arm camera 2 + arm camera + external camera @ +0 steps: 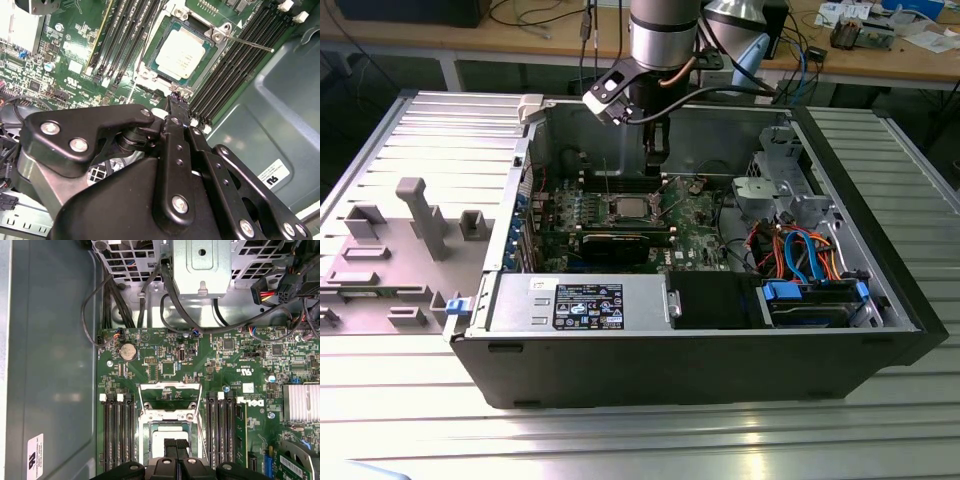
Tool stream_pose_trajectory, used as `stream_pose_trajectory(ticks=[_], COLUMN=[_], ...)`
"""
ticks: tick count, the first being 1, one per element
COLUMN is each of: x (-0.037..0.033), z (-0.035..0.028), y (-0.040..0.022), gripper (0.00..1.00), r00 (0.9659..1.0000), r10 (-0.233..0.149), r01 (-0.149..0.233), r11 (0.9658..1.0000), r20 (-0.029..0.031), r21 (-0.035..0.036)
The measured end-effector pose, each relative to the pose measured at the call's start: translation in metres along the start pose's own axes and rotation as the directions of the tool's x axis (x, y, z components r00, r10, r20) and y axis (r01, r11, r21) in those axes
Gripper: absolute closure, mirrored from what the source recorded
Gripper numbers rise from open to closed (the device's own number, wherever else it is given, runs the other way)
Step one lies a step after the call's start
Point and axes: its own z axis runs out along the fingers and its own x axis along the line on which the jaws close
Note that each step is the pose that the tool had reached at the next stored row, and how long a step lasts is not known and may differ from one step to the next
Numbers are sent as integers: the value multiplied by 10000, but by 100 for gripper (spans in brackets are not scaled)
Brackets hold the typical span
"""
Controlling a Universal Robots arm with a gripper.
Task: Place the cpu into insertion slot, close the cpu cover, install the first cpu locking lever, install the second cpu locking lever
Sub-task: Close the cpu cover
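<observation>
The empty, shut hand (657, 158) is being held at one o'clock from the cpu (628, 208) in the exterior view; the cpu could be bumped crooked.

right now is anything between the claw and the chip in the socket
Nothing visible does. The claw hangs shut just off the socket's rim, and the chip lies bare inside it. The cover is swung back off it, and a thin lever sticks out to one side, not between them.
</observation>
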Motion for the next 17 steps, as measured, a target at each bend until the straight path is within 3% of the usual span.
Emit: stream_pose_trajectory(ticks=[17], x=[0], z=[2], y=[49], gripper=[89], r00=[10000], r10=[0], r01=[0], r11=[10000], r20=[0], r21=[0])
